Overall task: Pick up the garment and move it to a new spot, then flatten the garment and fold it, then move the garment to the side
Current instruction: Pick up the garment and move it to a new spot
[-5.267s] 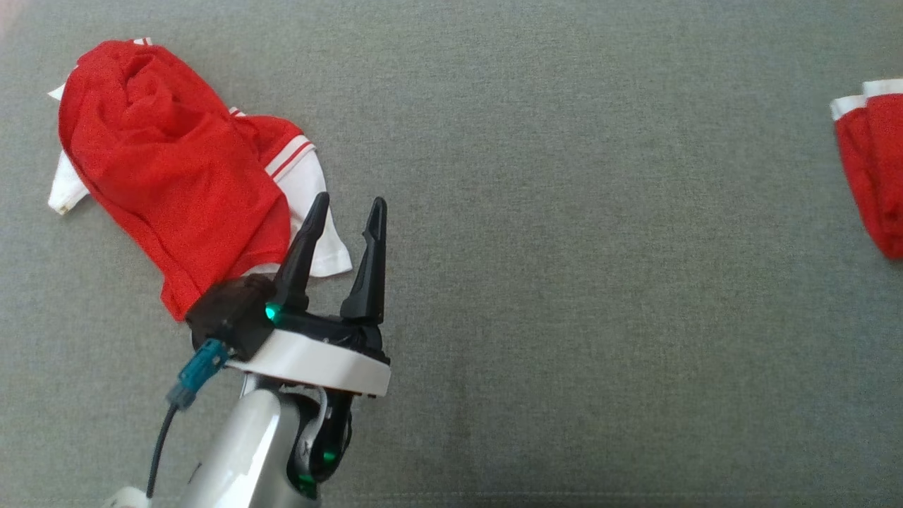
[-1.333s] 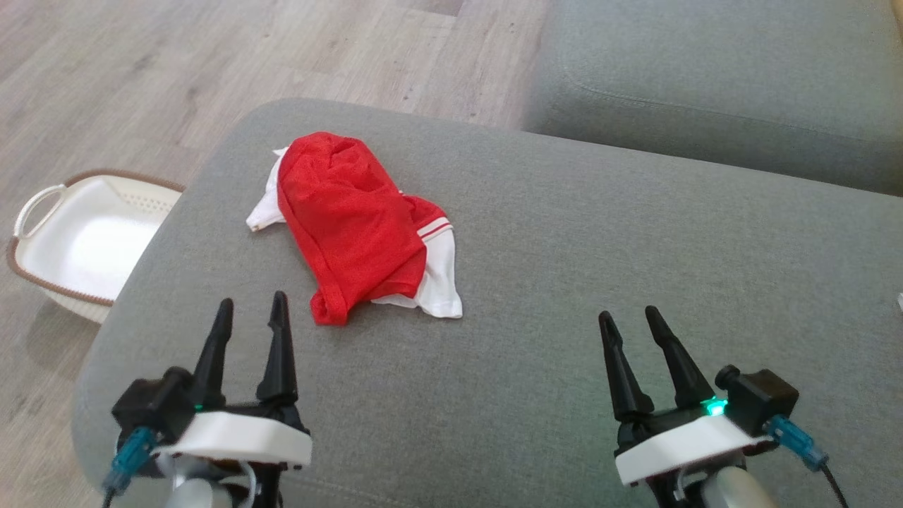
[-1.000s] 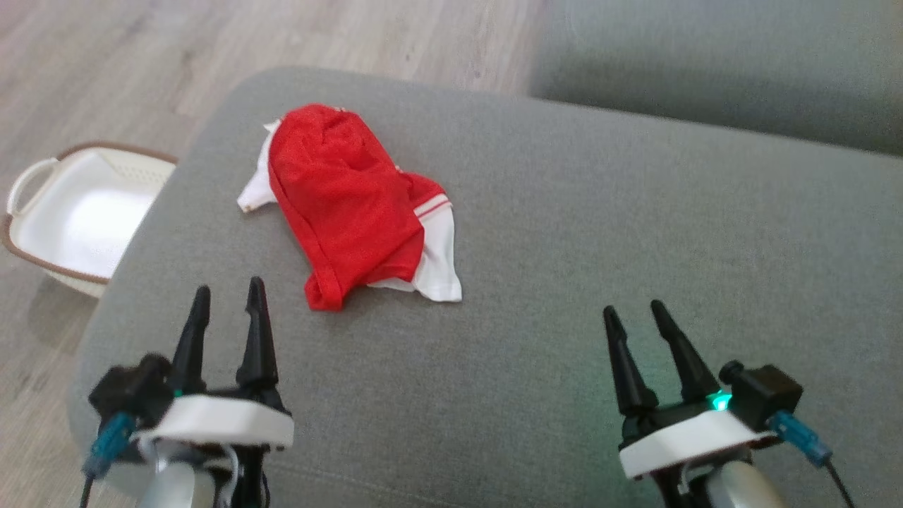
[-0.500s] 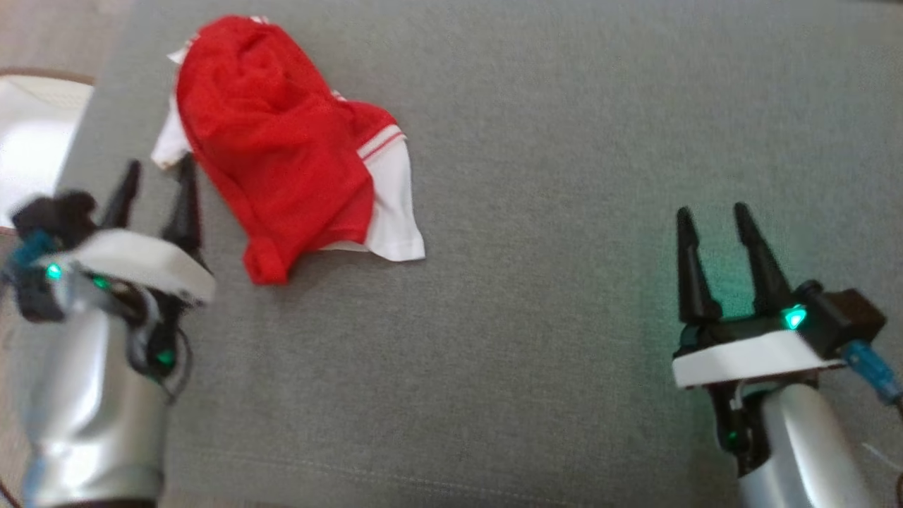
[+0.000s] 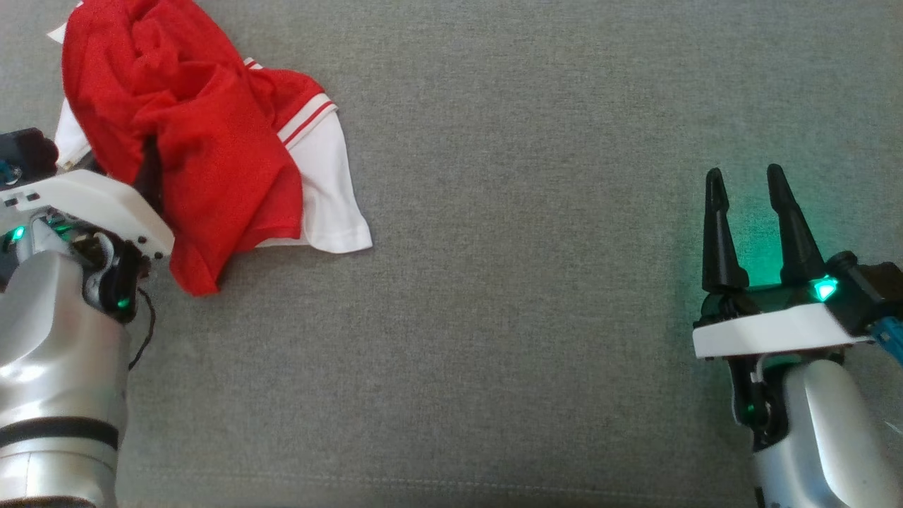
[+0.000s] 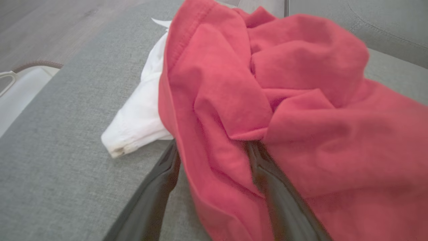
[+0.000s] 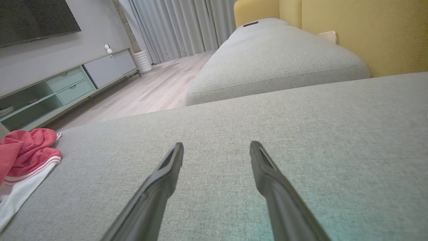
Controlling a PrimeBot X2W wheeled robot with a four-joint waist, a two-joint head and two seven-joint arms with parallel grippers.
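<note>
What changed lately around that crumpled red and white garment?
The left gripper pushed forward into the crumpled red and white garment; its open fingers now straddle a red fold, nothing gripped yet. The right gripper stayed open above the grey fabric sofa cushion.

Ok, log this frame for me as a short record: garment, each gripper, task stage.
garment: red and white, crumpled on the grey cushion
left gripper: open, fingers astride a red fold of the garment
right gripper: open, over bare cushion, apart from the garment
stage: pickup not yet done, nothing gripped
</note>
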